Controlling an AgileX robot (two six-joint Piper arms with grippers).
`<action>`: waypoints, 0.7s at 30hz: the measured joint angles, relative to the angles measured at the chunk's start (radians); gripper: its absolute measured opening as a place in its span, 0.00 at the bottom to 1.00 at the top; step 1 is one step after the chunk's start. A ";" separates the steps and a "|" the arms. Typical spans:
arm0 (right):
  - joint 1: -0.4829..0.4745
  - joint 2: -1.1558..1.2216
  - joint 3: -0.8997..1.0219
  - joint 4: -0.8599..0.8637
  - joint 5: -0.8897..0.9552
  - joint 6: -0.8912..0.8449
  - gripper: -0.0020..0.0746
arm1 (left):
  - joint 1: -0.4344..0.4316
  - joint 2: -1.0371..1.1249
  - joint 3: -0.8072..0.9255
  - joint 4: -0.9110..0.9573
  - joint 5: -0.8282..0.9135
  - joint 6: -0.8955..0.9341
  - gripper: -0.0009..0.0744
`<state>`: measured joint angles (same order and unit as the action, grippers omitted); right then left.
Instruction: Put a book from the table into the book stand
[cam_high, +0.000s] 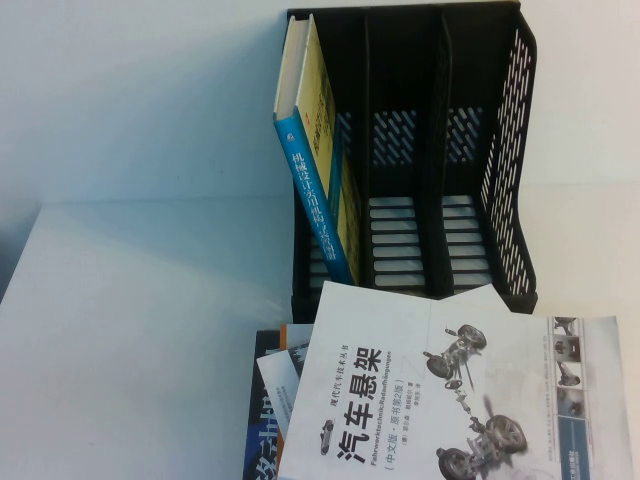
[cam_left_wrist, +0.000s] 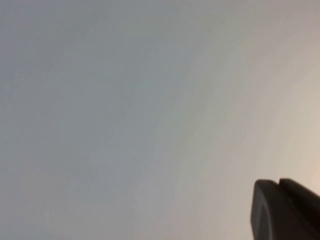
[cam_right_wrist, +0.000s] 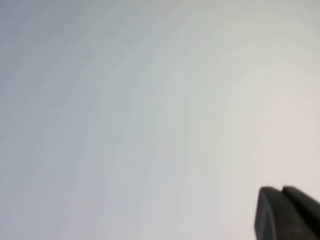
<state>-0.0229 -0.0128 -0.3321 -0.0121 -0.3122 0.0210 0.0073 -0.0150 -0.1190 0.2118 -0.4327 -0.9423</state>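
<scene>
High view: the book (cam_high: 440, 390), white cover with a suspension drawing, lies flat on the table (cam_high: 130, 330) just in front of the book stand (cam_high: 425, 150), overlapping other books (cam_high: 275, 400); a blue-spined yellow book (cam_high: 318, 150) leans in the stand's left slot. Neither arm appears there. Left gripper (cam_left_wrist: 285, 210) and right gripper (cam_right_wrist: 287, 212) each show only a dark tip over bare surface; whether either claw is open or closed cannot be told.
</scene>
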 joint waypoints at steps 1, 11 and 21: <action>0.000 0.000 -0.035 -0.025 0.007 0.004 0.02 | 0.000 0.000 -0.042 0.026 0.038 0.000 0.01; 0.000 0.165 -0.375 -0.043 0.305 0.034 0.02 | 0.000 0.204 -0.377 0.398 0.232 -0.080 0.01; 0.000 0.387 -0.462 -0.004 0.865 0.036 0.02 | -0.205 0.555 -0.461 0.468 0.892 -0.156 0.01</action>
<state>-0.0229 0.3744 -0.7942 -0.0164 0.5532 0.0574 -0.1982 0.5398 -0.5795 0.6798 0.4591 -1.0980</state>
